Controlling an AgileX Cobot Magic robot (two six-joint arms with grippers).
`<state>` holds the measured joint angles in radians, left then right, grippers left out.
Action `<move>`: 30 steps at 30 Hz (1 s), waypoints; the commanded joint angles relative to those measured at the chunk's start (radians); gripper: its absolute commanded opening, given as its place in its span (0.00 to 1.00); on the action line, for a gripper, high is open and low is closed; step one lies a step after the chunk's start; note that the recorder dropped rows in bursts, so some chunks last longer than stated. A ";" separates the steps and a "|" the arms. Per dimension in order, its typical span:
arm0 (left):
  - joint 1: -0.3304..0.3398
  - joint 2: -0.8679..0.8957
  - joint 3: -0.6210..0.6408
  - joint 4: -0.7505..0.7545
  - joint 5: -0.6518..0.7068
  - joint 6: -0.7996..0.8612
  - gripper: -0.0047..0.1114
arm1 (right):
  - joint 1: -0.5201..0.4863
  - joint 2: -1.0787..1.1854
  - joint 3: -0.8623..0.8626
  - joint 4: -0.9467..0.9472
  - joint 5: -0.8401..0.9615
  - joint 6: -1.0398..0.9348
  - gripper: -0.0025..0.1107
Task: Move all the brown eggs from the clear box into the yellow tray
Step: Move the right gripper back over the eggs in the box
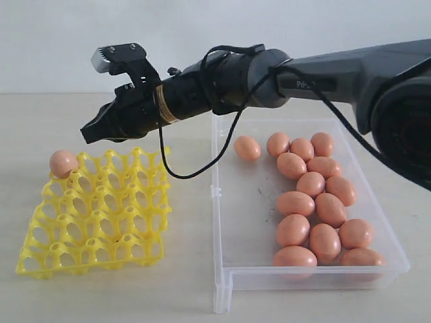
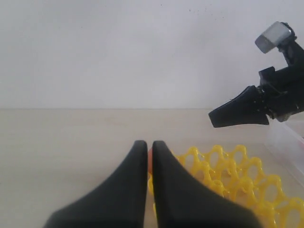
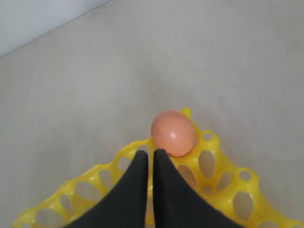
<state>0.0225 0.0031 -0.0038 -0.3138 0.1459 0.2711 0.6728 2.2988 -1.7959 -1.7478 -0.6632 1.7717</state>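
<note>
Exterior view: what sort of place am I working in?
Probably a lab test bench rather than a kitchen: a bare pale tabletop, a blank white wall, and only the yellow tray and clear box of brown eggs set out.

The tray (image 1: 101,202), one egg (image 1: 63,163) in its far-left cup, lies left of the box (image 1: 248,225) holding other eggs (image 1: 311,184).

Almost every cup of the yellow tray (image 1: 101,222) lies open from above; only its far left corner cup is filled, by one brown egg (image 1: 63,163). Above the tray's far edge hangs the right gripper (image 1: 87,132), its arm (image 1: 215,84) running off to the tray's right, a black cable (image 1: 176,175) looping down by the far right corner. Right of the tray, the clear box (image 1: 222,282) wall leaves a narrow strip of table (image 1: 192,229).
</note>
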 commanded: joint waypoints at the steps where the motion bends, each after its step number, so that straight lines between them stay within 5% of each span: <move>1: 0.002 -0.003 0.004 -0.005 -0.014 0.000 0.07 | -0.006 -0.134 0.088 0.003 0.000 -0.061 0.02; 5: 0.002 -0.003 0.004 -0.005 -0.014 0.000 0.07 | -0.006 -0.297 0.265 0.003 0.155 -0.090 0.02; 14: 0.002 -0.003 0.004 -0.005 -0.014 0.000 0.07 | -0.006 -0.544 0.717 0.036 1.000 -0.380 0.02; 30: 0.002 -0.003 0.004 -0.005 -0.014 0.000 0.07 | -0.281 -0.544 0.738 1.303 1.116 -1.689 0.02</move>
<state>0.0225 0.0031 -0.0038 -0.3138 0.1459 0.2711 0.4260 1.7683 -1.0626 -0.6753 0.4616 0.3087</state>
